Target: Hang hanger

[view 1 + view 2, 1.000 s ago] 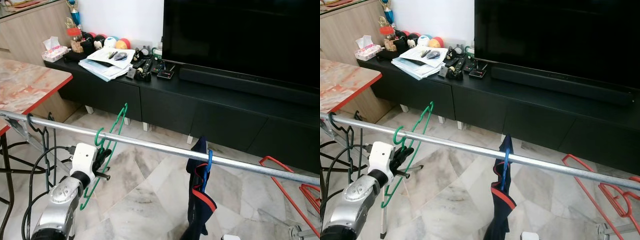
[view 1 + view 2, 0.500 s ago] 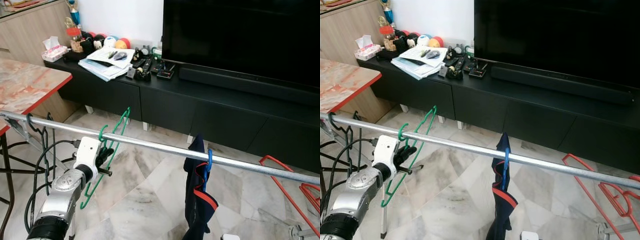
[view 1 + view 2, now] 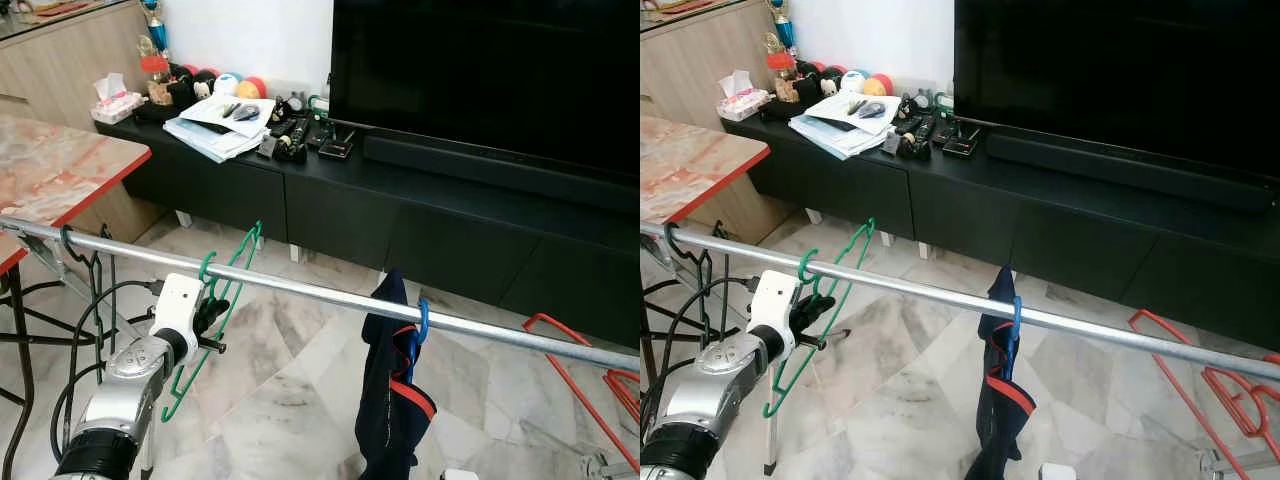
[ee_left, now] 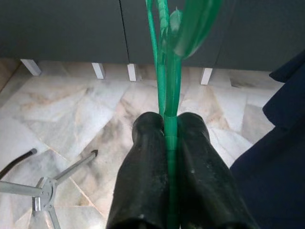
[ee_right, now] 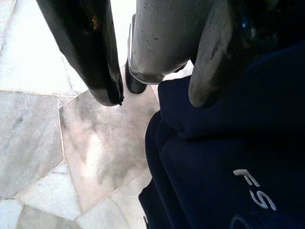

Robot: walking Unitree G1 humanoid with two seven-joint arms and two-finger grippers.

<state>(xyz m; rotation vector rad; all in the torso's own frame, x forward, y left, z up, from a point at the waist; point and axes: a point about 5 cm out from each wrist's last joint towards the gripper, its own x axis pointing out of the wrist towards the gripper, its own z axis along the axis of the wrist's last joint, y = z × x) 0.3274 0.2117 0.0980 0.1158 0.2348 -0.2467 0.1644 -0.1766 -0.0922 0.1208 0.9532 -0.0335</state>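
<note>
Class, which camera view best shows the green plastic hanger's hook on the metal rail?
The left eye view: the green plastic hanger hooks over the metal rail. The right eye matches; the left wrist shows only the left tool pinching it.

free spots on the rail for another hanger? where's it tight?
The silver metal rail is bare between the green wire hanger, pinched by the left gripper, and the blue hanger carrying a navy garment. It is also bare from there toward the red hangers. The black hangers crowd the end by the marble-top table.

metal rail (image 3: 300, 290), green hanger (image 3: 222, 290), blue hanger with garment (image 3: 395, 400)
</note>
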